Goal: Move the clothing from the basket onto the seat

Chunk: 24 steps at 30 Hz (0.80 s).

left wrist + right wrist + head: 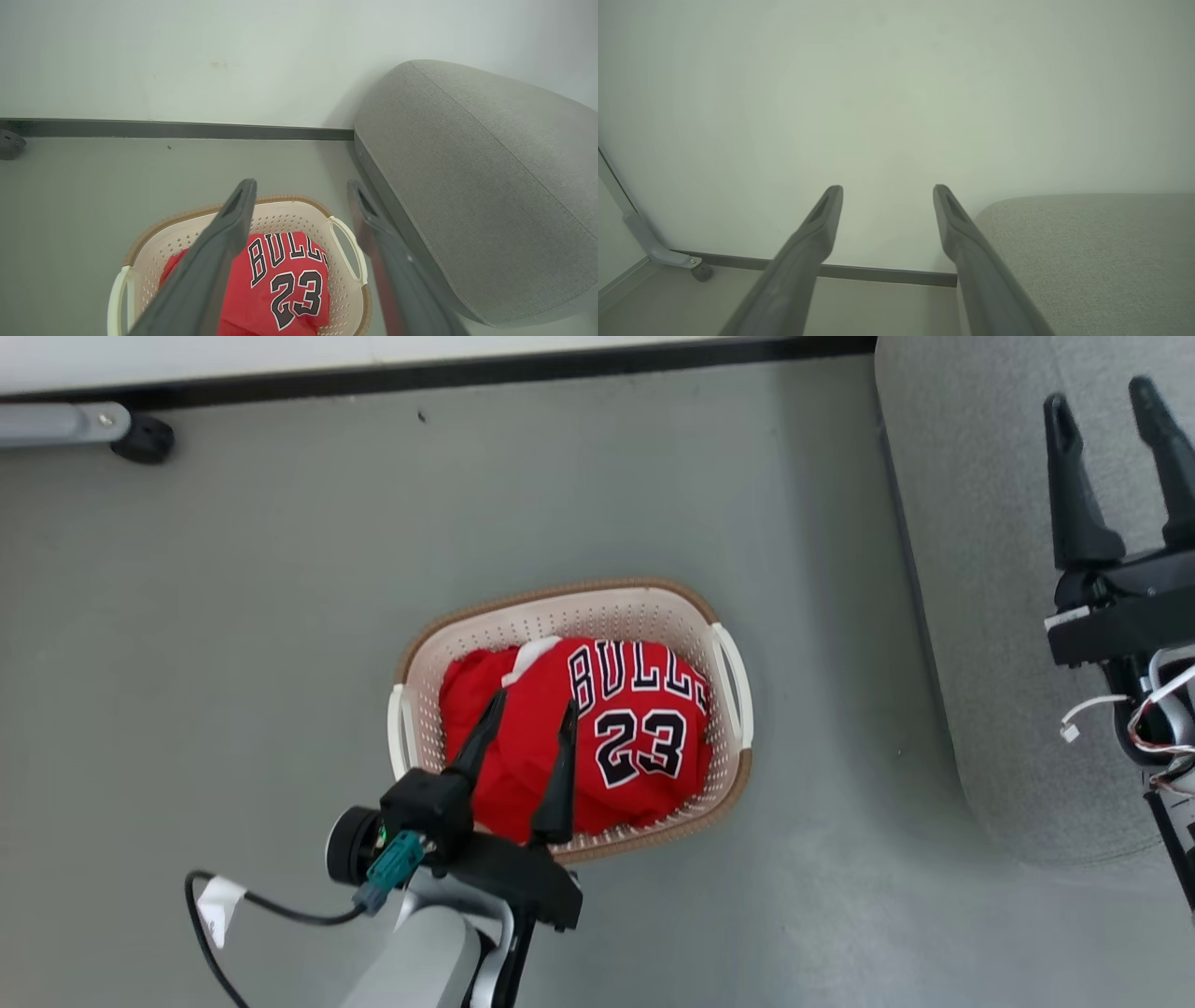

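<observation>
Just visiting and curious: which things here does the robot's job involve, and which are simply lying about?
In the job: red clothing, the basket holding it, the grey seat, the left fingers open over the basket.
Lying about: grey wheeled leg, dark skirting.

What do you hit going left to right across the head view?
grey wheeled leg → basket holding the clothing → seat. Skipped: left end effector overlaps the basket, right end effector overlaps the seat.
</observation>
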Tool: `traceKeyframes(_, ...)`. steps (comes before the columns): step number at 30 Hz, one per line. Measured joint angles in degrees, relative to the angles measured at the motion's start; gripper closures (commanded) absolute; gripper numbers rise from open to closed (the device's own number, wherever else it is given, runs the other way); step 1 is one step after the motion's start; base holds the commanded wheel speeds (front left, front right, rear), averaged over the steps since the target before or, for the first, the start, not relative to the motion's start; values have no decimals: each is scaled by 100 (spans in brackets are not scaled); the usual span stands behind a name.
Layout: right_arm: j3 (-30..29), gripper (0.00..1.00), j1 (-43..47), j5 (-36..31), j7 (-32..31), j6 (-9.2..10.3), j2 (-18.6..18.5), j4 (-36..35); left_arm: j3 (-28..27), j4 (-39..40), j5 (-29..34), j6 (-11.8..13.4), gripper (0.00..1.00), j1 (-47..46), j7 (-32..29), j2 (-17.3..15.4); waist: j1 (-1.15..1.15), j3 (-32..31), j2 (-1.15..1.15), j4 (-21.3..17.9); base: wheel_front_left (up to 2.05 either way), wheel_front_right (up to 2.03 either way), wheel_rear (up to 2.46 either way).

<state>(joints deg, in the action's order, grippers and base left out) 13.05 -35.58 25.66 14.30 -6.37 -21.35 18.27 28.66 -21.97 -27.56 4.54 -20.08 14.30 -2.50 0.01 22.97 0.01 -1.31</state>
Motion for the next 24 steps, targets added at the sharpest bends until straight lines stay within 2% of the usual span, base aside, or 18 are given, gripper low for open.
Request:
traceKeyframes(14, -157, 0, -463, 0, 42, -22, -57, -884, 578, -820, -316, 1, 0, -1624, 1, 3, 1, 1155, 0, -176, 0, 0, 0)
traceKeyframes(24, -209, 0, -705, 2, 42, -70, -21, -1479, 865, -1588, -401, 8, 0, -2453, 1, 8, 0, 1977, 1, -421, 0, 0, 0)
